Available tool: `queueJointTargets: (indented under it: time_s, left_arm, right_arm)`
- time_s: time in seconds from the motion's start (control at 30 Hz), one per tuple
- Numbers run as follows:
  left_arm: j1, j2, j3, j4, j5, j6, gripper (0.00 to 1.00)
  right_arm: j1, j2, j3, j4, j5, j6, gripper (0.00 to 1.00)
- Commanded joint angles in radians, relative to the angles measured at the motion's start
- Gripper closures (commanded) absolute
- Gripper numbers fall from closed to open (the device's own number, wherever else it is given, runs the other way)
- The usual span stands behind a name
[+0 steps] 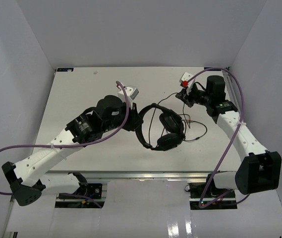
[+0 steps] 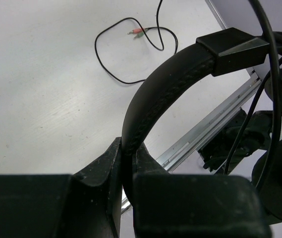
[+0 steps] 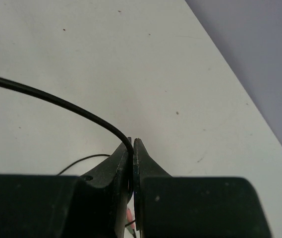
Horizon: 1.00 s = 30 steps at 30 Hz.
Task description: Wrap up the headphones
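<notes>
My left gripper (image 2: 127, 151) pinching the headband (image 2: 150, 94), my right gripper (image 3: 132, 143) pressed together on the cord (image 3: 56, 101), headphones (image 1: 163, 130) at the table's (image 1: 81, 89) middle, plugs (image 2: 138, 31) on the table.

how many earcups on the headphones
2. The far earcup lies mid-table; the near earcup sits right beside it, toward the arm bases. Neither looks hidden.

Black headphones (image 1: 169, 121) mid-table, headband arching left, thin cord (image 1: 200, 130) looping right.
</notes>
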Motion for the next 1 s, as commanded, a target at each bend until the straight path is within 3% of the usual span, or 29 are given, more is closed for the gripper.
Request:
queueJointTargets:
  time_s: [0.0,0.3,0.7,0.97]
  left_arm:
    - [-0.005,-0.011,0.119,-0.090,-0.055,-0.033,1.00]
    - [-0.005,0.041,0.195,-0.128,-0.084,-0.075,1.00]
    - [-0.005,0.195,0.420,-0.194,-0.186,-0.156,1.00]
    - [-0.007,0.277,0.543,-0.284,-0.233,-0.174,1.00]
  right_arm:
    - [-0.010,-0.038,-0.062,0.151,-0.087,0.134,0.92]
    - [-0.014,-0.072,-0.202,0.284,-0.221,0.314,0.92]
    - [-0.009,-0.055,-0.396,0.676,-0.376,0.691,0.92]
    - [-0.003,-0.023,-0.457,0.838,-0.449,0.781,0.92]
